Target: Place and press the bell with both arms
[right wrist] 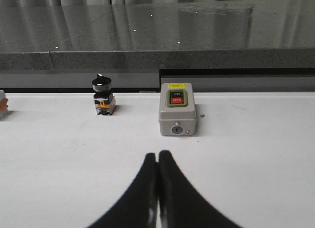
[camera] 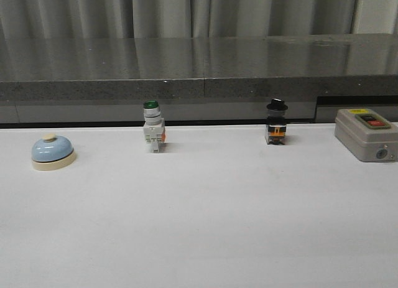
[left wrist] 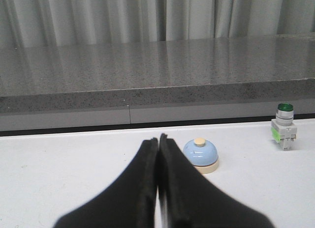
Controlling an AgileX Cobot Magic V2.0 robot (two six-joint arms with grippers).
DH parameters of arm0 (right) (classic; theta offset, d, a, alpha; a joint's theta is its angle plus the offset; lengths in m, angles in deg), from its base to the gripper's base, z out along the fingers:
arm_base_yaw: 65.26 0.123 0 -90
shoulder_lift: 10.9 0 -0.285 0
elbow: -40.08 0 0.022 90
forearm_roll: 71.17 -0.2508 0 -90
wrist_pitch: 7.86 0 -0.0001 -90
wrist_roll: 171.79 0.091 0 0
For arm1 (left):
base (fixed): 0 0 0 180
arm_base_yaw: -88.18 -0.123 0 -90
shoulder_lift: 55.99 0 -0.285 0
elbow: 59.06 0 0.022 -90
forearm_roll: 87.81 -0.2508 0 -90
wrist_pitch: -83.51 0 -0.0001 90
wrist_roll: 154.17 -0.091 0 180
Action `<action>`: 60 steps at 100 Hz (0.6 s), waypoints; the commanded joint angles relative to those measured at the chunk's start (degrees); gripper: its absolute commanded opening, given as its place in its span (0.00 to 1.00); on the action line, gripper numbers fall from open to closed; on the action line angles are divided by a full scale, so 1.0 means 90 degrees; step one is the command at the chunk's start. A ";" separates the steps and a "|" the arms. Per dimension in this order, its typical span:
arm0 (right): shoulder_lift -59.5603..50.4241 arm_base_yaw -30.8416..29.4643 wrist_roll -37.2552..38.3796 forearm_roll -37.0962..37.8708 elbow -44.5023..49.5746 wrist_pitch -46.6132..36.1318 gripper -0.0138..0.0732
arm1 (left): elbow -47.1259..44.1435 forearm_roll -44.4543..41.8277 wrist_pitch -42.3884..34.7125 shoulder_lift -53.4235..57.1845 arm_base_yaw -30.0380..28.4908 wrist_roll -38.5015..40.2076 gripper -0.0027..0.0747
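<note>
The bell (camera: 53,152) has a light-blue dome, cream base and cream knob. It stands upright on the white table at the far left. It also shows in the left wrist view (left wrist: 201,155), just beyond and beside my left gripper (left wrist: 158,139). That gripper is shut and empty. My right gripper (right wrist: 158,155) is shut and empty, above bare table in front of the grey box. Neither arm shows in the front view.
A green-capped white push-button switch (camera: 153,134) stands mid-left. A black-knobbed switch (camera: 276,122) stands mid-right. A grey box with red and green buttons (camera: 367,134) sits far right. A grey stone ledge (camera: 199,70) runs behind the white table (camera: 205,219).
</note>
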 commanded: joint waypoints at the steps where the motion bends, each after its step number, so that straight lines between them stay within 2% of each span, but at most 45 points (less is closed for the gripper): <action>1: -0.0123 -0.0044 -0.0009 0.0004 -0.0092 -0.0554 0.09 | -0.0264 0.0006 -0.0533 0.0185 -0.0019 0.0048 0.01; 41: -0.0123 -0.0044 -0.0009 0.0004 -0.0092 -0.0554 0.09 | -0.0124 0.0181 -0.0533 0.0185 -0.0019 0.0048 0.01; 60: -0.0123 -0.0044 -0.0009 0.0004 -0.0092 -0.0554 0.09 | 0.0668 0.0945 0.0165 -0.0298 -0.0019 0.0048 0.01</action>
